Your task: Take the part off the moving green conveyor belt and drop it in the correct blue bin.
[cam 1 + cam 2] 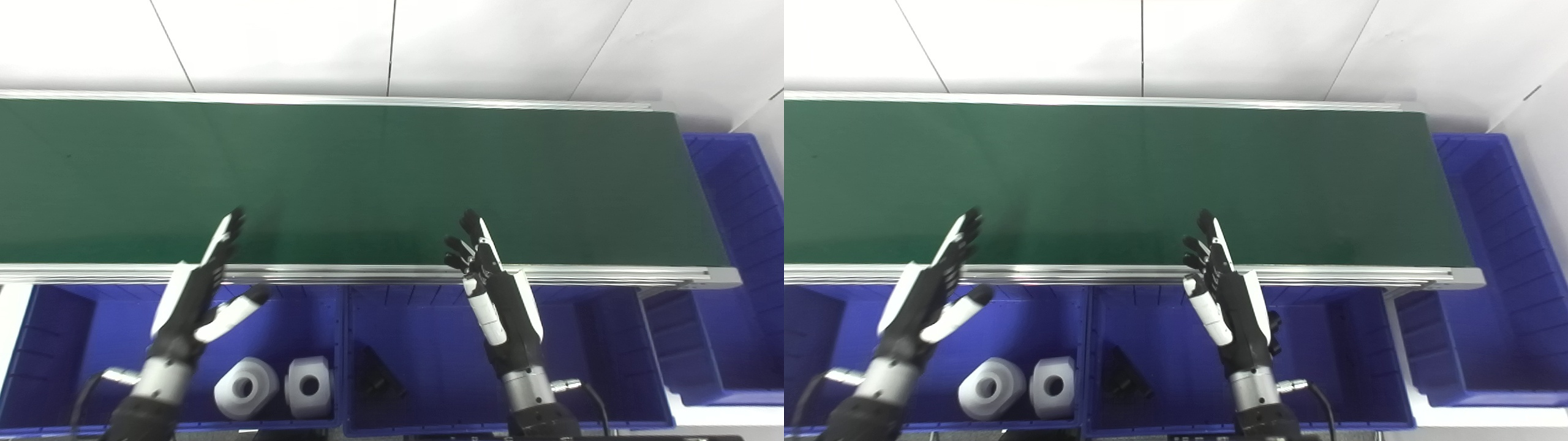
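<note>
The green conveyor belt runs crosswise beyond both hands, and no part shows on it. Nearer than the belt, two blue bins sit side by side: the left bin under the left hand, the middle bin under the right hand; a third bin stands off the belt's right end. The left hand is released, fingers spread, grasping nothing. The right hand is likewise released. Two white parts lie just right of the left wrist; a black part lies left of the right wrist.
</note>
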